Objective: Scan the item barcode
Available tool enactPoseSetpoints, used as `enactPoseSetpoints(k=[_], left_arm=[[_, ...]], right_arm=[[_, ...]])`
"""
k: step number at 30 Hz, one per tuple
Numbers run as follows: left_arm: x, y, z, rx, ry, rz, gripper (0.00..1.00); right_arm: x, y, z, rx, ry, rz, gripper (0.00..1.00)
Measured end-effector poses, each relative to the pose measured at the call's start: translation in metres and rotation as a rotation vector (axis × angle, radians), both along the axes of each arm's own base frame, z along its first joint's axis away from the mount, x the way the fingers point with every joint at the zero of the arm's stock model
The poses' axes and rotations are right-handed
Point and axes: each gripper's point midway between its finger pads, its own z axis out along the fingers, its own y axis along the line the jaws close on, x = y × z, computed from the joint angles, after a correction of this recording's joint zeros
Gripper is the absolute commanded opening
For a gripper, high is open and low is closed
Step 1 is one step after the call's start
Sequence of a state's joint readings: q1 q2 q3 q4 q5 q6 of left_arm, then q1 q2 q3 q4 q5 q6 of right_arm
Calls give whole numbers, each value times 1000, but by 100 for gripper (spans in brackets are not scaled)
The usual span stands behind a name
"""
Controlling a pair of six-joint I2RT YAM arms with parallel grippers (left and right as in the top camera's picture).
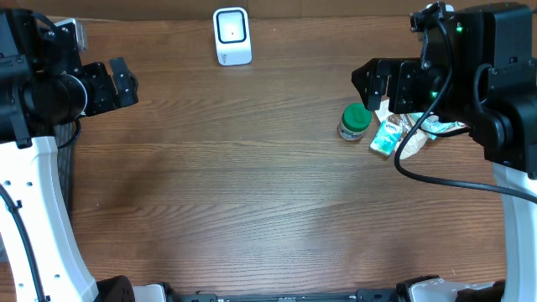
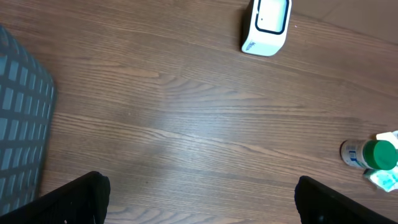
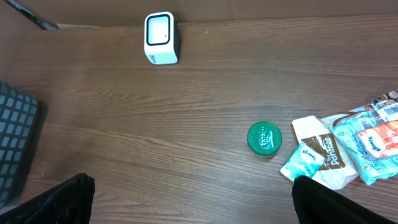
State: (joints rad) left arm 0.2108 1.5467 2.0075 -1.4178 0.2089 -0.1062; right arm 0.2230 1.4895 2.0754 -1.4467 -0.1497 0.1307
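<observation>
Wooden table (image 1: 252,184): left arm (image 1: 50,92), right arm (image 1: 470,75) hover, jaws wide.

- Surface: brown wood-grain table (image 3: 155,124).
- Item 1: white box-shaped barcode scanner with a pale, dark-framed window (image 3: 160,38). It stands near the far edge, left of centre.
- Item 2: round container with a green lid (image 3: 264,137), seen from above. It sits right of centre on bare wood.
- Item 3: small teal-and-white tissue packet (image 3: 302,160), just beside the container. It touches a beige-and-white printed sachet (image 3: 322,148).
- Item 4: heap of clear-wrapped blue and red packets (image 3: 373,140) at the right edge, overlapping the sachet.
- Item 5: dark grey gridded basket (image 3: 15,143) at the left edge, partly cut off.
- Item 6: right gripper (image 3: 193,190). Its black fingertips (image 3: 68,199) sit in the lower corners, spread wide, with only table between them.
</observation>
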Motion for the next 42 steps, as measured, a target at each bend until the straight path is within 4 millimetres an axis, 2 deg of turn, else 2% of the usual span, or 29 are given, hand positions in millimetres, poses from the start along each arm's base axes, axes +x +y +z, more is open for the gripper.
enactPoseSetpoints(k=[16,23,27,32,37,39,42], left_arm=[[0,0,0,0,0,0,99],[0,0,0,0,0,0,100],[0,0,0,0,0,0,100],[0,0,0,0,0,0,99],[0,0,0,-1,0,0,100],[0,0,0,0,0,0,100],[0,0,0,0,-1,0,100]], right_arm=[[-3,2,-2,10,16,13,100],[1,-2,0,-9,-5,-9,100],[19,-5,18,-11,-108,-37,100],[40,-8,63,16,-335,-79,100],[36,-23,94,42,-518,-128,100],[30,-32,97,47,-576,-155,100],[20,-40,88,51,-617,-175,100]])
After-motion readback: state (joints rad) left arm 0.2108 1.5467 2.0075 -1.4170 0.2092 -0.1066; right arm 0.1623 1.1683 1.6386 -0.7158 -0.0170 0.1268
